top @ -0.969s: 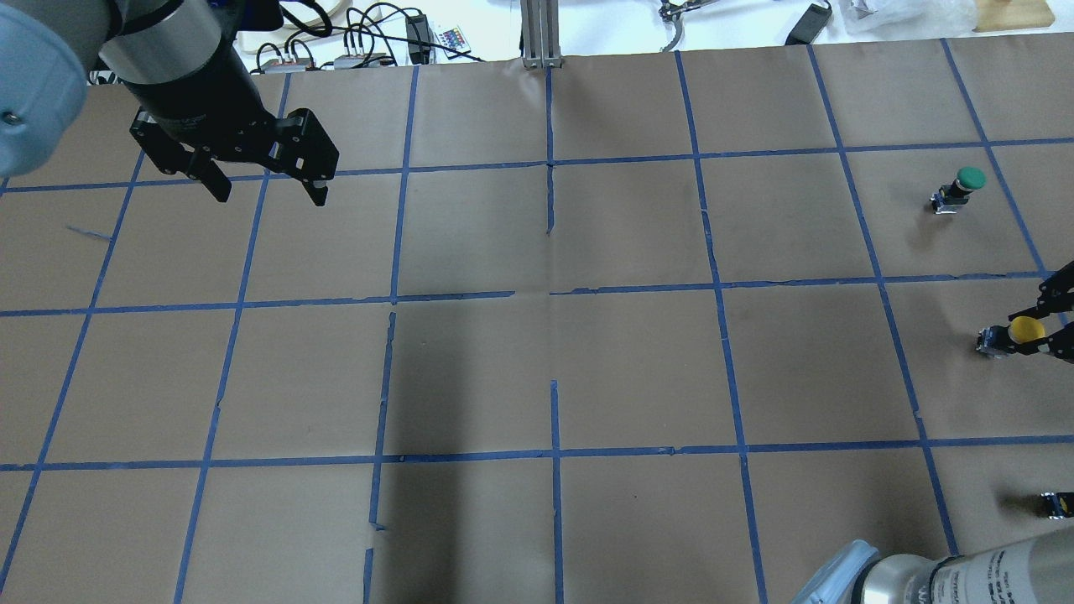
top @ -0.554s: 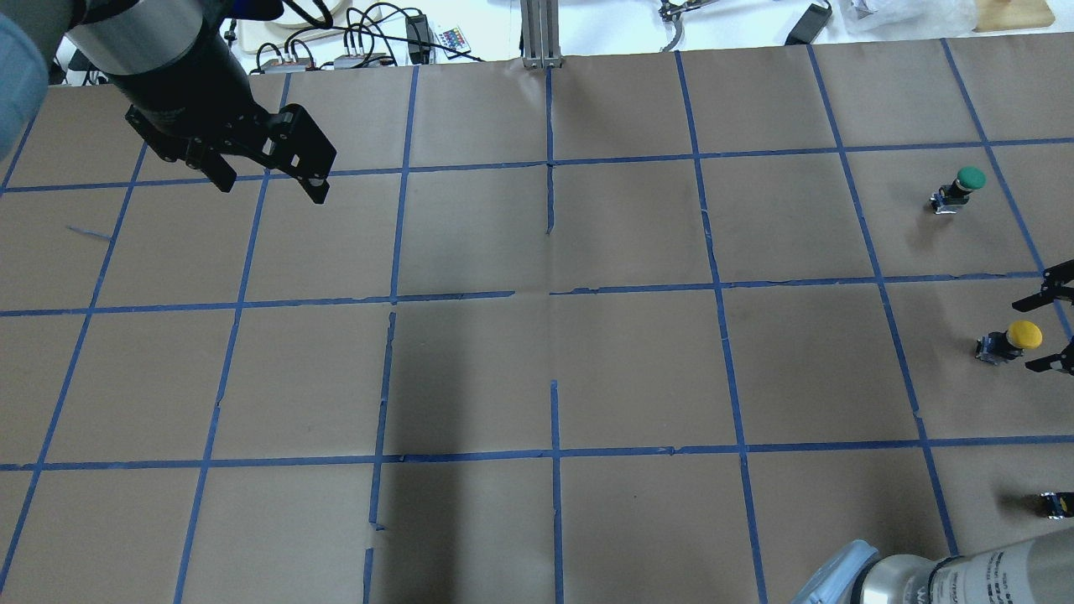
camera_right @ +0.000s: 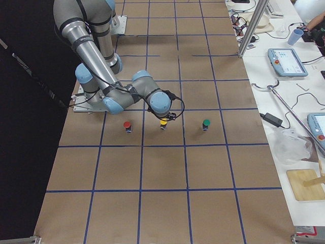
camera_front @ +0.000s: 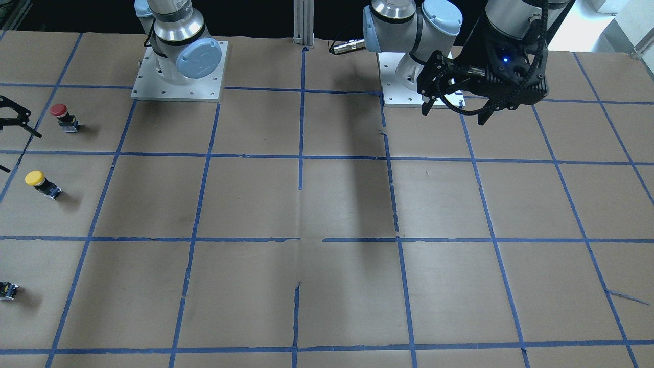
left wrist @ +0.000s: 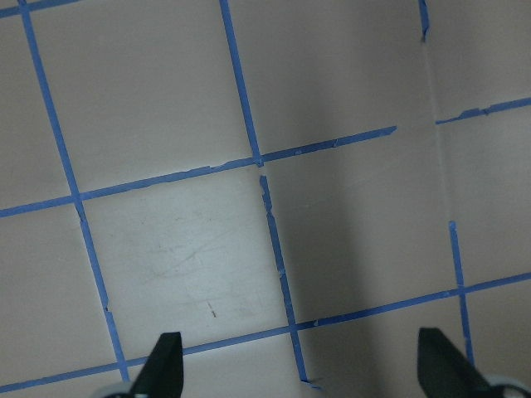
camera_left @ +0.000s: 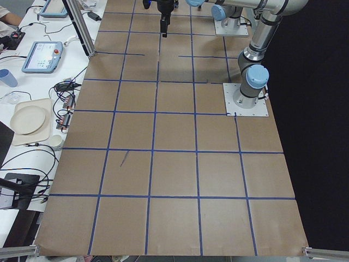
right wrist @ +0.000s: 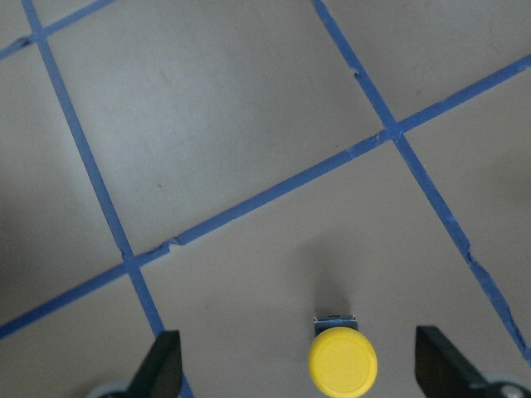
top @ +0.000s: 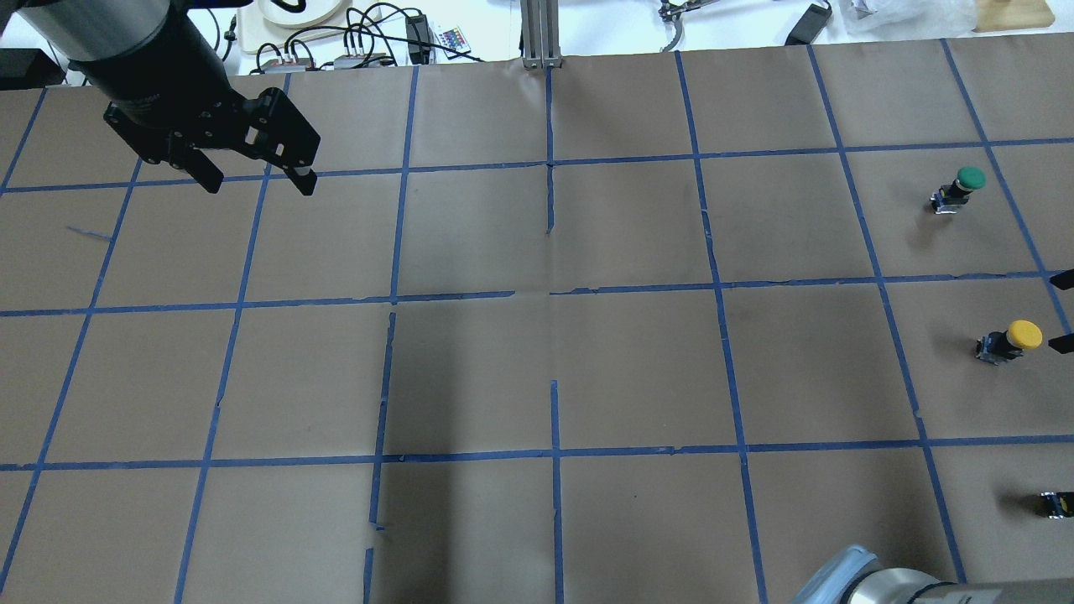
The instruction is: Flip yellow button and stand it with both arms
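Brown paper ruled into squares by blue tape covers the table (camera_front: 327,204). In the front-facing view the small push-button with a round yellow cap on a black-and-grey body (camera_front: 37,180) stands near the left edge. It is one square on from a red-capped push-button (camera_front: 60,111), which is nearer the robot. Only the finger ends of the black two-finger right gripper (camera_front: 20,152) show there, spread, beside the yellow button and apart from it. The black left gripper (camera_front: 453,116), a blue light on it, hangs in the air before its arm's base, jaws wide apart and empty.

Overhead, the yellow button is by the right edge, with a green-capped push-button (top: 965,183) one square farther out. The left gripper is over the far left squares.

From the left end the silver left arm (camera_left: 255,76) rises from its base plate (camera_left: 246,106); the button is too small to find.

From the right end the three buttons stand upright in a row, red, yellow, green. The right arm (camera_right: 89,51) bends down over the yellow one.

The left wrist view shows paper and tape lines between two parted fingertips.

The right wrist view looks down on the yellow cap. It lies between the parted fingertips, nearer the one on the picture's right, touching neither.
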`<state>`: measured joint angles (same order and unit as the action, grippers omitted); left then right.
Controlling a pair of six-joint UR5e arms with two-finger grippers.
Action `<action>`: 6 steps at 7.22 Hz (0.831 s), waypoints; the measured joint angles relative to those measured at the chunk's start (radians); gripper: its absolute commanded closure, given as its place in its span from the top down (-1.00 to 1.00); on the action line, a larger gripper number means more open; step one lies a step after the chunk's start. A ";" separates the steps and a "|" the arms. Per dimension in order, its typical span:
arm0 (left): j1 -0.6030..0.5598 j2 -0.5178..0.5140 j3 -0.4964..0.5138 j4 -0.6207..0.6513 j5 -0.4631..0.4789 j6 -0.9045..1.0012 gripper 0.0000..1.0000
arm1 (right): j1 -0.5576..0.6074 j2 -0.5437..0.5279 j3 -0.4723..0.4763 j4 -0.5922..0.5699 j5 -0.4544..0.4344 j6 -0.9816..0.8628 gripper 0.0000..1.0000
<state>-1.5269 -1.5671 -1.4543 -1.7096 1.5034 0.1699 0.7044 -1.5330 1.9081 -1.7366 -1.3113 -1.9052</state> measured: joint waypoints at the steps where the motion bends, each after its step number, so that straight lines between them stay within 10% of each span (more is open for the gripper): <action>1: 0.001 -0.004 0.003 -0.003 0.009 -0.006 0.99 | 0.039 -0.065 -0.004 0.028 -0.011 0.191 0.99; 6: -0.007 -0.015 -0.007 0.006 0.060 -0.024 0.99 | 0.433 -0.281 -0.061 0.149 -0.149 1.362 1.00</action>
<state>-1.5336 -1.5817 -1.4612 -1.7033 1.5637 0.1459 1.1377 -1.8141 1.8471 -1.5874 -1.4601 -0.5432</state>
